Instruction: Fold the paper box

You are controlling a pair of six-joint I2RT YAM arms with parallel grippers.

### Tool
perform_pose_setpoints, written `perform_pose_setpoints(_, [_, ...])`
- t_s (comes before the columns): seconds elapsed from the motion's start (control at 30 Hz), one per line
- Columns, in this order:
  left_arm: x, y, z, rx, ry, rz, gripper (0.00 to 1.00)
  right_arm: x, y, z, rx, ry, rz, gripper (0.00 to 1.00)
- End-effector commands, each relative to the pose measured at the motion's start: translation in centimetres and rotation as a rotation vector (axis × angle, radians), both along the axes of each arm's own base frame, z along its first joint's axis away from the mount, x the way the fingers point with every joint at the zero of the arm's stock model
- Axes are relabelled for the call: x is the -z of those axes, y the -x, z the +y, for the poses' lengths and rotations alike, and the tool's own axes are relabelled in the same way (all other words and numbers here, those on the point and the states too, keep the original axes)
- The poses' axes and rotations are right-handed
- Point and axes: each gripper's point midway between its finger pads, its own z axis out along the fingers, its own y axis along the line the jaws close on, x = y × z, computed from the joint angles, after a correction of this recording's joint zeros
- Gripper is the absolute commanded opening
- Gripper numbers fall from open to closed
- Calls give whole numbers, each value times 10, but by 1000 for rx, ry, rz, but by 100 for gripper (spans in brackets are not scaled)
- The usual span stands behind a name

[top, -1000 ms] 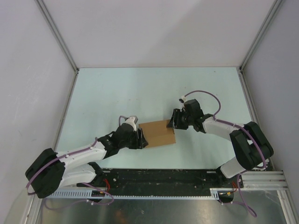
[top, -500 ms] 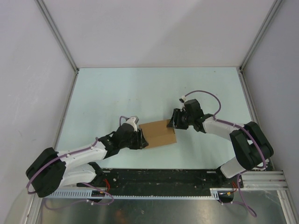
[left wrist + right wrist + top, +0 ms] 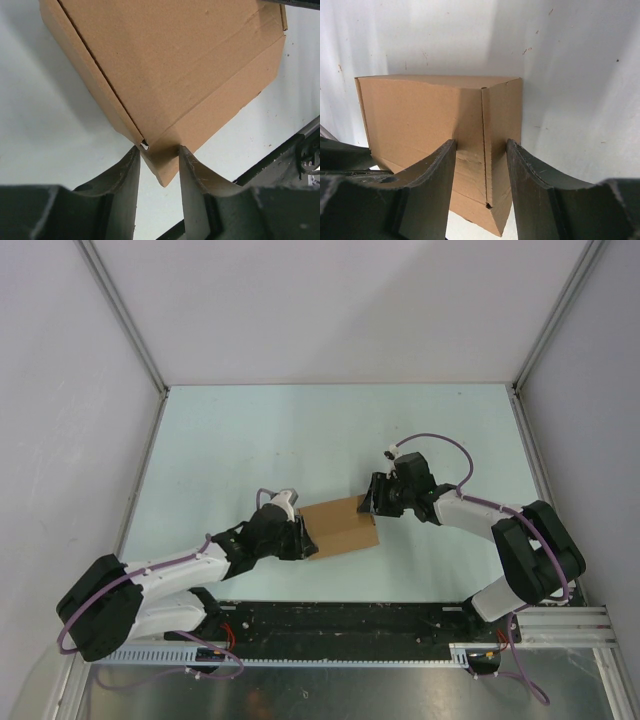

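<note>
White walls (image 3: 60, 390) stand around the pale table (image 3: 250, 440), and the paper box (image 3: 338, 528) lies in the middle of it. My left gripper (image 3: 157, 148) pinches the box's near left corner, jaws a little apart. My right gripper (image 3: 481, 142) clamps its far right corner.

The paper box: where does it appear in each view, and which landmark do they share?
Top external: the paper box lies just below centre, between the left end effector and the right end effector.
Left wrist: the paper box fills the upper part, one corner between the jaws.
Right wrist: the paper box stands centre-left, a vertical edge between the jaws.
Shared landmark: the pale table.
</note>
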Motion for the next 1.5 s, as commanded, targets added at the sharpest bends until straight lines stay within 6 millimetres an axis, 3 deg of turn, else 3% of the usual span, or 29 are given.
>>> perform_pose_setpoints(0.0, [-26, -12, -18, 4, 86, -57, 38, -16, -8, 9, -11, -29, -42, 50])
perform_pose_setpoints(0.23, [-23, -12, -14, 3, 66, -75, 37, -18, -10, 8, -9, -27, -54, 49])
perform_pose_setpoints(0.4, [-20, -10, -7, 2, 40, -81, 43, -18, -7, 3, -10, -15, -46, 50])
perform_pose_setpoints(0.63, [-37, -5, 8, 1, -5, -99, 55, -27, -11, -3, 3, -28, -64, 52])
perform_pose_setpoints(1.03, [-52, -7, 10, 38, -34, -145, 57, -48, -3, -22, -17, 11, -119, 59])
perform_pose_setpoints(1.17, [-81, -25, 6, 51, -51, -259, 57, -43, 13, -36, -30, 89, -98, 59])
perform_pose_setpoints(1.2, [-100, -34, 1, 64, -44, -315, 57, -44, 16, -37, -32, 95, -104, 59])
perform_pose_setpoints(1.3, [-126, -53, -6, 65, -64, -388, 57, -50, 25, -42, -25, 91, -124, 59])
perform_pose_setpoints(1.47, [-115, -60, -19, 100, -90, -318, 56, -52, 36, -51, -26, 108, -130, 59])
